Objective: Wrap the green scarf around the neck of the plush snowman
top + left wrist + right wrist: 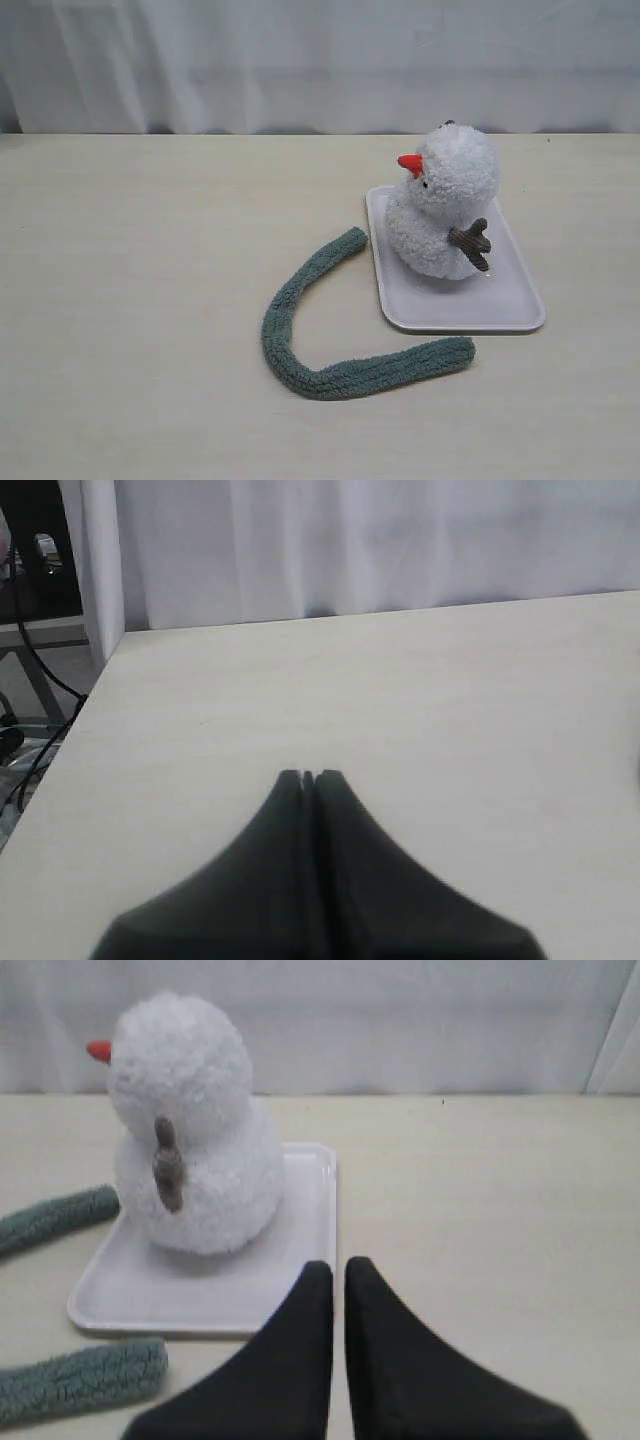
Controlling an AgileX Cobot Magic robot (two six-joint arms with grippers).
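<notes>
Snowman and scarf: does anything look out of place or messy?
Nothing broken or spilled. The snowman sits upright on its tray. Only the scarf looks stray: it lies in a loose curve on the table beside the tray, not on the snowman.

Just ahead of your matt black right gripper (338, 1270) sits a fluffy white plush snowman (200, 1160), curly-piled, on a smooth, slightly glossy white plastic-looking rectangular tray (310, 1220). Beside it, the long grey-green scarf (85, 1380) is fuzzy ribbed cloth; the pale table (500, 1210) looks matt.
</notes>
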